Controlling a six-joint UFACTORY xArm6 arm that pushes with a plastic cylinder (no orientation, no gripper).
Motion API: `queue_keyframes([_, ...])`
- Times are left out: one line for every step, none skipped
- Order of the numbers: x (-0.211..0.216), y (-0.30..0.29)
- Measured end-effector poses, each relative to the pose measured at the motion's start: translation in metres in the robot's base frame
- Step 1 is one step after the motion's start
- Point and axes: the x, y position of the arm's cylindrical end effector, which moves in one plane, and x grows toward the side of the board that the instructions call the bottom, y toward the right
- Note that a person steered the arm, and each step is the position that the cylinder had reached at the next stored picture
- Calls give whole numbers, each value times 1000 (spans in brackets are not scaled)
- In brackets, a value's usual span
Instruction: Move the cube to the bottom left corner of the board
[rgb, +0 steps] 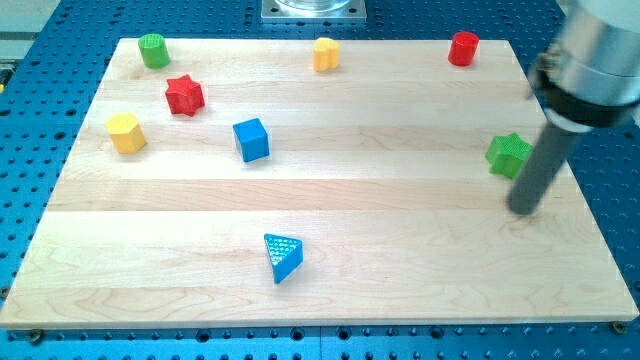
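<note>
In the camera view, my tip (524, 210) rests on the wooden board (400, 260) near its edge at the view's right, at about mid-height of the board; there is nothing on this rod that opens or closes, and it holds nothing. The rod rises from the tip toward the view's top right into a blurred grey and black arm housing (595, 60). The green star-shaped block (508, 154) sits just beside the rod, on its left and slightly toward the view's top; whether the rod touches it I cannot tell, since the two overlap at the star's right edge. The tip itself is lower than the star and apart from it. The blue cube (251, 139) stands well apart from my tip, in the left half of the board and above its middle, sitting flat with one vertical edge turned toward the view's bottom, so it is rotated a little against the board's edges; being a cube, it has no long axis to speak of. To its upper left lies the red star-shaped block (185, 95), and further left the yellow hexagonal block (126, 132). Along the top edge stand a green cylinder (153, 50), a yellow block (326, 54) of rounded shape, and a red cylinder (463, 48). A blue triangular block (282, 256) lies near the bottom, below the cube.
</note>
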Motion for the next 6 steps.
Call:
queue_keyframes([-23, 16])
queue_keyframes([-34, -6])
queue_keyframes([-46, -19])
queue_keyframes([-40, -47])
queue_keyframes([-29, -50])
queue_keyframes([-25, -103])
